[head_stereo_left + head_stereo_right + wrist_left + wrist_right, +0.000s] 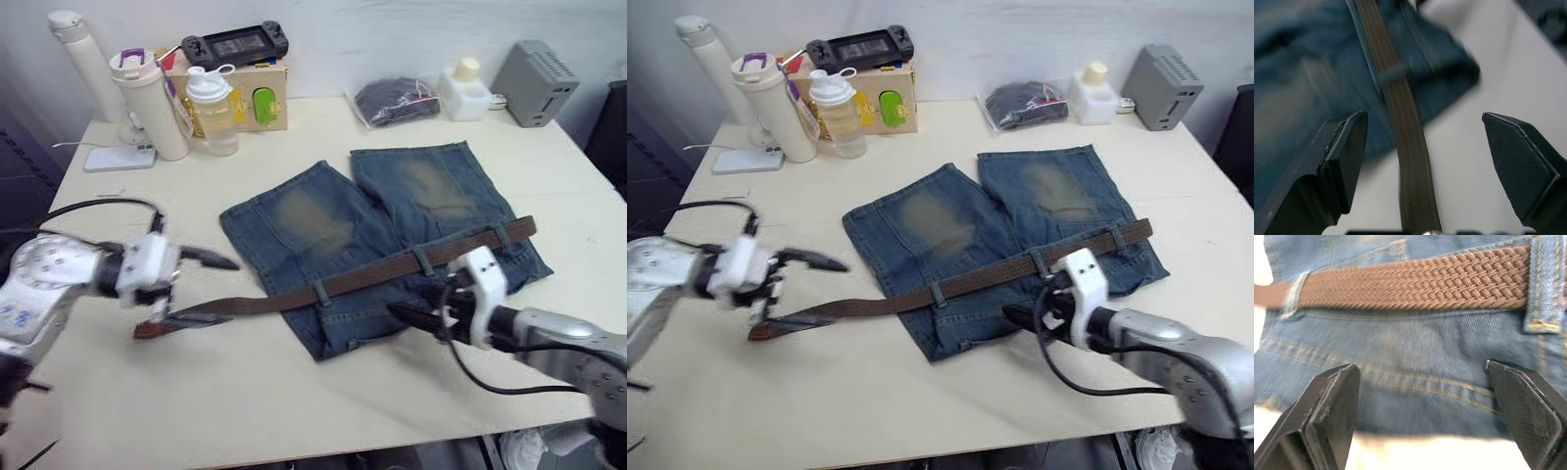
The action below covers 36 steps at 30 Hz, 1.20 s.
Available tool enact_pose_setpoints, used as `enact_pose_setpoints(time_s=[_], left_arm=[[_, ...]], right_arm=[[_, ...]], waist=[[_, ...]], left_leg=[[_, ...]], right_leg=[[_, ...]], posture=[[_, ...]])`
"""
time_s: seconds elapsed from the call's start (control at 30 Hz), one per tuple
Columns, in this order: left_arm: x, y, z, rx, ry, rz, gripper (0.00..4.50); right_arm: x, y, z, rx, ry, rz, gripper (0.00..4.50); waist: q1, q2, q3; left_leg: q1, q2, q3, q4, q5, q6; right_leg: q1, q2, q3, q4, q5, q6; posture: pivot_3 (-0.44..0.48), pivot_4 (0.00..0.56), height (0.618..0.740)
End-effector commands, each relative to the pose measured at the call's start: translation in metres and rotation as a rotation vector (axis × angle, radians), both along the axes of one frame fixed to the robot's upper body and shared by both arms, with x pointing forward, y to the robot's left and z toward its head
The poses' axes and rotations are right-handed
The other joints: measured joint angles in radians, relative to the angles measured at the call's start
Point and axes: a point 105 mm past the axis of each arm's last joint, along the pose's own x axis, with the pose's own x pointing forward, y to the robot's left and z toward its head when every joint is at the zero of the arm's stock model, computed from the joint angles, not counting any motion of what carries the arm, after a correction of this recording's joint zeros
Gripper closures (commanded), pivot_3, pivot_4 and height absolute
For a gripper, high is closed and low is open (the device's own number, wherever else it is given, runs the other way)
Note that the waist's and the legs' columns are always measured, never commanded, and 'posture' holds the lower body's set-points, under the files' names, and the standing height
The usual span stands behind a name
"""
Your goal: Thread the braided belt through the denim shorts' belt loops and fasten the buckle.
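Belt (392, 271) — lying threaded through loops (423, 259) across shorts (382, 235), which are lying on a cream table (255, 392) against a white wall. Left gripper (191, 289) is hovering with fingers spread around its loose end — right gripper (1019, 315), fingers apart, is hovering over the waistband.
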Motion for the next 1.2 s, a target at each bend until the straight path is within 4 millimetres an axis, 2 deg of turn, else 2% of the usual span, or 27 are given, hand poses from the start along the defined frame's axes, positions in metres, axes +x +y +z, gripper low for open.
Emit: enact_pose_setpoints(time_s=[0.03, 0.07, 0.13, 0.2, 0.23, 0.3, 0.37, 0.53, 0.63, 0.8, 0.9, 1.03, 1.07, 1.13, 1.2], left_arm=[[-0.007, -0.057, 0.001, -0.063, 0.009, -0.140, 0.41], [-0.008, -0.063, 0.000, -0.066, 0.007, -0.157, 0.41], [-0.009, -0.080, -0.003, -0.080, 0.010, -0.199, 0.41], [-0.008, -0.094, -0.009, -0.089, 0.018, -0.227, 0.41], [-0.010, -0.102, -0.017, -0.075, 0.026, -0.259, 0.41], [-0.016, -0.115, -0.032, -0.036, 0.037, -0.308, 0.41], [-0.020, -0.124, -0.047, 0.023, 0.042, -0.344, 0.41], [-0.011, -0.142, -0.074, 0.125, -0.057, -0.305, 0.41], [-0.003, -0.149, -0.082, 0.159, -0.134, -0.252, 0.41], [0.013, -0.148, -0.096, 0.266, -0.325, -0.167, 0.41], [0.026, -0.130, -0.106, 0.353, -0.403, -0.127, 1.22], [0.039, -0.102, -0.110, 0.408, -0.420, -0.059, 3.16], [0.042, -0.094, -0.110, 0.415, -0.417, -0.035, 3.49], [0.053, -0.075, -0.106, 0.422, -0.422, 0.036, 4.32], [0.063, -0.057, -0.099, 0.395, -0.408, 0.122, 4.34]], right_arm=[[-0.012, -0.013, 0.037, -0.068, -0.145, 0.154, 0.07], [-0.013, -0.017, 0.039, -0.086, -0.158, 0.169, 0.07], [-0.010, -0.035, 0.039, -0.254, -0.230, 0.208, 0.07], [-0.002, -0.061, 0.030, -0.475, -0.257, 0.219, 0.07], [0.003, -0.080, 0.023, -0.634, -0.271, 0.231, 0.07], [0.010, -0.104, 0.014, -0.862, -0.292, 0.287, 0.07], [0.017, -0.119, 0.008, -1.014, -0.334, 0.320, 0.07], [0.037, -0.128, -0.005, -1.204, -0.456, 0.344, 0.07], [0.041, -0.131, -0.016, -1.278, -0.460, 0.354, 0.07], [0.048, -0.142, -0.024, -1.347, -0.446, 0.287, 0.07], [0.052, -0.140, -0.023, -1.351, -0.458, 0.264, 0.90], [0.053, -0.136, -0.023, -1.350, -0.459, 0.266, 3.01], [0.053, -0.133, -0.022, -1.341, -0.460, 0.269, 3.35], [0.051, -0.125, -0.020, -1.307, -0.461, 0.280, 4.34], [0.048, -0.114, -0.019, -1.255, -0.450, 0.292, 4.44]], waist=[[0.010, 0.000, 0.000], [0.011, -0.001, 0.001], [0.009, -0.003, 0.001], [0.010, -0.003, 0.002], [0.011, -0.003, 0.002], [0.011, -0.004, 0.002], [0.010, -0.004, 0.003], [0.010, -0.004, 0.003], [0.011, -0.004, 0.003], [0.010, -0.008, 0.000], [0.010, -0.010, -0.001], [0.009, -0.009, -0.001], [0.008, -0.009, -0.001], [0.007, -0.008, -0.001], [0.006, -0.007, -0.001]], left_leg=[[0.000, 0.000, 0.000, 0.000, 0.000, 0.000], [0.001, 0.000, 0.001, 0.000, 0.000, 0.000], [0.001, 0.000, 0.004, 0.000, 0.000, 0.000], [0.001, 0.000, 0.005, 0.000, 0.000, 0.001], [0.002, -0.001, 0.005, 0.000, 0.001, 0.002], [0.004, -0.004, 0.006, 0.000, 0.003, 0.004], [0.004, -0.006, 0.006, 0.001, 0.004, 0.004], [0.004, -0.006, 0.005, 0.001, 0.006, 0.001], [0.004, -0.005, 0.003, 0.001, 0.007, 0.000], [0.004, -0.005, 0.003, 0.002, 0.007, 0.000], [0.005, -0.005, 0.002, 0.003, 0.007, 0.000], [0.005, -0.005, 0.002, 0.003, 0.007, 0.000], [0.005, -0.004, 0.002, 0.003, 0.007, 0.000], [0.004, -0.003, 0.002, 0.003, 0.007, -0.001], [0.003, -0.002, 0.003, 0.002, 0.007, -0.001]], right_leg=[[0.000, 0.000, 0.000, 0.000, 0.000, 0.000], [0.001, 0.003, -0.002, 0.000, 0.000, 0.000], [0.001, 0.004, -0.006, -0.002, 0.001, 0.001], [0.002, 0.004, -0.006, -0.003, 0.002, 0.003], [0.003, 0.004, -0.006, -0.003, 0.002, 0.004], [0.005, 0.001, -0.005, -0.005, 0.004, 0.007], [0.005, -0.001, -0.004, -0.006, 0.005, 0.009], [0.004, -0.001, -0.003, -0.007, 0.006, 0.009], [0.004, -0.001, -0.004, -0.008, 0.006, 0.008], [0.007, -0.001, -0.004, -0.010, 0.008, 0.007], [0.009, -0.002, -0.003, -0.014, 0.011, 0.008], [0.010, -0.004, 0.000, -0.016, 0.013, 0.007], [0.010, -0.004, 0.001, -0.016, 0.013, 0.007], [0.007, -0.003, 0.001, -0.015, 0.012, 0.007], [0.005, -0.002, -0.001, -0.013, 0.012, 0.006]], posture=[[0.000, 0.150, 0.690], [0.000, 0.150, 0.690], [0.000, 0.150, 0.690], [0.000, 0.150, 0.690], [0.000, 0.150, 0.690], [0.000, 0.150, 0.690], [0.000, 0.150, 0.690], [0.000, 0.150, 0.690], [0.000, 0.150, 0.690], [0.000, 0.150, 0.690], [0.000, 0.150, 0.690], [0.000, 0.150, 0.690], [0.000, 0.150, 0.690], [0.000, 0.150, 0.690], [0.000, 0.150, 0.690]])
